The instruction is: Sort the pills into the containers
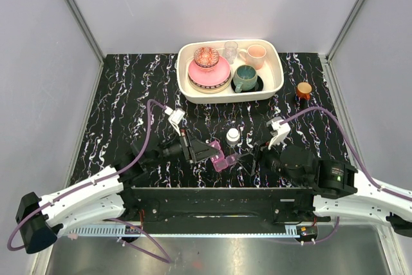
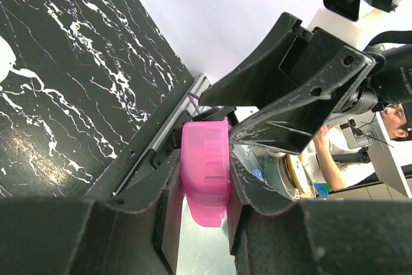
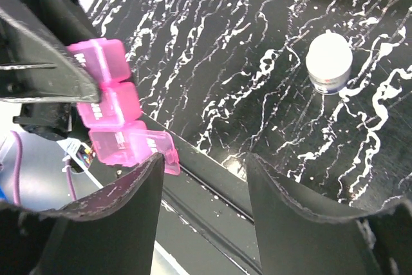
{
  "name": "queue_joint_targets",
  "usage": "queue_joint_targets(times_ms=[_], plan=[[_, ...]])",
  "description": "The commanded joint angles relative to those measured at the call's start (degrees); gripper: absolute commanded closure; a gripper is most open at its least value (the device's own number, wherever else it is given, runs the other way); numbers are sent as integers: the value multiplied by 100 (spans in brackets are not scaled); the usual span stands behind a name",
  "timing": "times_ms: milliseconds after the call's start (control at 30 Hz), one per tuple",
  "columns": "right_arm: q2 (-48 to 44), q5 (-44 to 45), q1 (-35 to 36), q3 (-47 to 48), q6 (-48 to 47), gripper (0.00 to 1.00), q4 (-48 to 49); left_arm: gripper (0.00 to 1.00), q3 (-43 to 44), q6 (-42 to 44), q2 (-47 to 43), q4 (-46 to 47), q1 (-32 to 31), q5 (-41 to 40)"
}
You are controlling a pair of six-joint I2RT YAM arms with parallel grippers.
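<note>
Near edge of the table: both arm bases are mounted here, with the two grippers meeting in front of them.

Left gripper: the fingers are closed narrow on the magenta pill box, one on each long side. The box is held close to the near edge of the table. In the right wrist view, one end compartment has its lid flipped open; the other compartments show closed lids. The contents of the compartments cannot be made out.

Right gripper: the fingers are spread wide with nothing between them. The gripper points toward the pill box and sits just beside it, not touching.

Just beyond the grippers: a white bottle stands upright on the table, cap on.

Far side of the table: a cream tray holds stacked pink plates, a teal mug, a pink cup and a clear glass. A small brown jar with an orange lid stands on the table just right of the tray.
</note>
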Motion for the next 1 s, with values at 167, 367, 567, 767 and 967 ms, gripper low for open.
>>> queue_joint_targets(times_ms=[167,367,567,767,967], plan=[[811,375,18,128,221,37,-348,100,-57,359,-126,56,-12,236],[531,655,18,376,211,33,-551,100,-250,1079,119,-185,6,-511],[30,1200,18,8,650,30,-805,100,-741,1564,1208,999,268,-537],[-515,1394,18,-923,1458,4,-692,100,-1375,1063,2895,3504,963,376],[-1122,1525,26,-1373,1863,0,-674,100,-1288,834,3977,4675,1025,693]])
